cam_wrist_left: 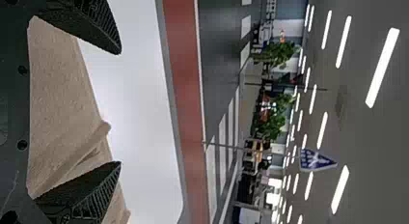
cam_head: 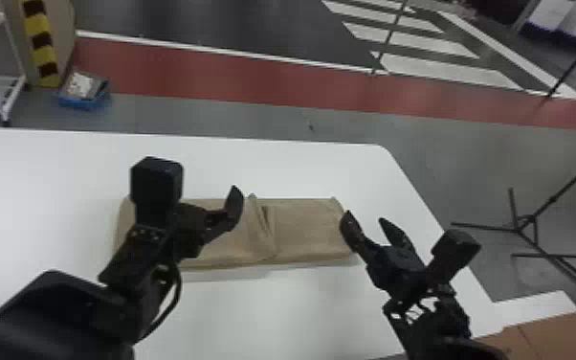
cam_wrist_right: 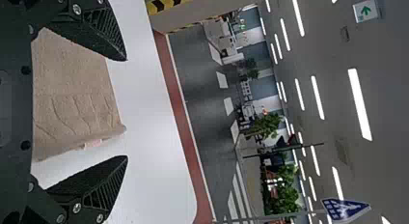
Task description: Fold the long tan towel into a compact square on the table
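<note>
Presumably for another fold: right end effector (cam_head: 365, 219), spread, in the air at the right end of the towel (cam_head: 306, 230); left end effector (cam_wrist_left: 119, 108), also spread, over the left part.

Matt cloth towel (cam_head: 308, 230), slightly creased; smooth white table (cam_head: 62, 163).

A grey floor (cam_head: 445, 167) ran up to a red band (cam_head: 205, 79) and a dark roadway (cam_head: 229, 28) with white crossing stripes (cam_head: 445, 71). A white rack (cam_head: 13, 100) stood at the left near a blue box (cam_head: 81, 102), and a black stand (cam_head: 562, 191) at the right. Farther back, leafy plants (cam_wrist_right: 284, 195) and a blue sign (cam_wrist_right: 345, 209) showed beneath a grey ceiling (cam_wrist_right: 333, 55) lit by long white lights (cam_wrist_right: 360, 104).
</note>
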Available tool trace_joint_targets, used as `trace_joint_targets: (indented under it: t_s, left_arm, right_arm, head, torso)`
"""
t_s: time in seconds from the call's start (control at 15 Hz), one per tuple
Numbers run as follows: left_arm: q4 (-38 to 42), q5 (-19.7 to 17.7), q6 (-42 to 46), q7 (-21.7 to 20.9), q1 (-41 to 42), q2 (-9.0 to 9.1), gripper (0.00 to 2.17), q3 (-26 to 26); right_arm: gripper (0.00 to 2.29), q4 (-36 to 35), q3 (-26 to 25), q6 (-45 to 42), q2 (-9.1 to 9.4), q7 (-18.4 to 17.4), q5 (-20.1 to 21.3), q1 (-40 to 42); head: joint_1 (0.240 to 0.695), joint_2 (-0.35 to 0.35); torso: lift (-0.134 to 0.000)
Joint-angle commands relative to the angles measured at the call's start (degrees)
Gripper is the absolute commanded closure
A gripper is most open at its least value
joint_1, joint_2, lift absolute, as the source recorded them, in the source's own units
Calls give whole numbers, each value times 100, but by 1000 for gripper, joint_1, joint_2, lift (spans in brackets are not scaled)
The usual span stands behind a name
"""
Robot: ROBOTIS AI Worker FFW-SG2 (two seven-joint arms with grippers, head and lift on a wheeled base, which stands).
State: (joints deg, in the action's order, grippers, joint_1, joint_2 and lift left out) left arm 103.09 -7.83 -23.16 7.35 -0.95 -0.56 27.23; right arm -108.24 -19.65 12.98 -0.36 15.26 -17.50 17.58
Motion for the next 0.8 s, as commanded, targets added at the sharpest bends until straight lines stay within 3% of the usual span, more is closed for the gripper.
trace_joint_targets:
  t_s: [0.0,0.07,0.2,0.33,0.53,0.73]
  left_arm:
    - [616,-8,0,-23,473,-401,33,-640]
    - [730,-34,17,-182,649,-515,33,-913]
    - [836,-104,316,-437,974,-682,33,-1317]
    - [862,-183,650,-463,1211,-814,33,-1467]
    - [853,-271,826,-507,1343,-946,33,-1590]
    - [853,-298,896,-621,1378,-954,33,-1678]
  right_arm:
    - [221,-92,568,280,27,-128,335,-79]
    - [279,-109,823,491,36,-208,537,-184]
    - [286,-83,1271,1282,41,-410,924,-580]
    - [286,67,1754,1476,41,-603,1205,-826]
    - [289,172,2009,2284,41,-919,1425,-1090]
    - [383,216,2036,2425,41,-1051,1478,-1151]
  head:
    - [695,-350]
    - [695,-350]
    - [695,-258]
    - [695,-180]
    - [695,-76]
    - [695,-53]
  torso:
    - [-123]
    - [-123]
    - [-123]
    - [-123]
    - [-123]
    - [-123]
